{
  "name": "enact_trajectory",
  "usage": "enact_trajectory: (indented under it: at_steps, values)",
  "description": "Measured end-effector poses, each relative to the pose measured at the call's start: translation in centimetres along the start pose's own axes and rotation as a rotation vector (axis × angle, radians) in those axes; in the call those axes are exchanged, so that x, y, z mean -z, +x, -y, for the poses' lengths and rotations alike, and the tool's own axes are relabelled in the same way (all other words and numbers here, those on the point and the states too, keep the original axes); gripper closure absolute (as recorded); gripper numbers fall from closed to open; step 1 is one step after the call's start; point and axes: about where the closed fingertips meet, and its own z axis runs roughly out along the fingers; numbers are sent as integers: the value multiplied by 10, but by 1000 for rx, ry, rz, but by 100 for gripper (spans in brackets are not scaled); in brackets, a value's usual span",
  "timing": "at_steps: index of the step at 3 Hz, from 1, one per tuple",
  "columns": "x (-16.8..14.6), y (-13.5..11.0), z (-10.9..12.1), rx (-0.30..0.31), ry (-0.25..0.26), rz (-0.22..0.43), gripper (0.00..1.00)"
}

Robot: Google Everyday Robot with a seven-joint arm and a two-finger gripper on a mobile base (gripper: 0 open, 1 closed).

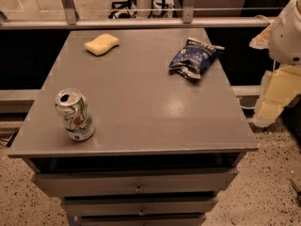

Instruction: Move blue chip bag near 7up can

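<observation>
Going left to right from my remote seat: the 7up can (75, 115) stands upright in the lower left of the frame, close to the front left corner of the grey worktop (141, 102). My guess is it's just parked there as the landmark. There's bare surface to its right and behind it, so that's where I'd expect the drop to go.

Up in the upper left sits a pale yellow sponge (101, 44), lying flat near the back edge and well apart from the can. Looks like a distractor to me, nothing to do with the job.

The blue chip bag (194, 58) is in the upper right, lying flat and crinkled on the worktop near the back right corner, black top edge pointing toward the right. It's well apart from the can, pretty much diagonally across, so the task hasn't started as far as the layout goes.

The gripper (275, 98) hangs at the far right edge of the frame, off past the right side of the worktop and not over it. The bag lies to its left and a bit higher in the frame, near but not touching. The gripper is released. It isn't on the bag, that much is clear.
</observation>
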Motion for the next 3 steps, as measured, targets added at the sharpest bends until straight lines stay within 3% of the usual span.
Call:
enact_trajectory:
  at_steps: [2,3]
  values:
    - [-2,-1,8,5,19,19,0]
    - [-15,-4,31,24,74,61,0]
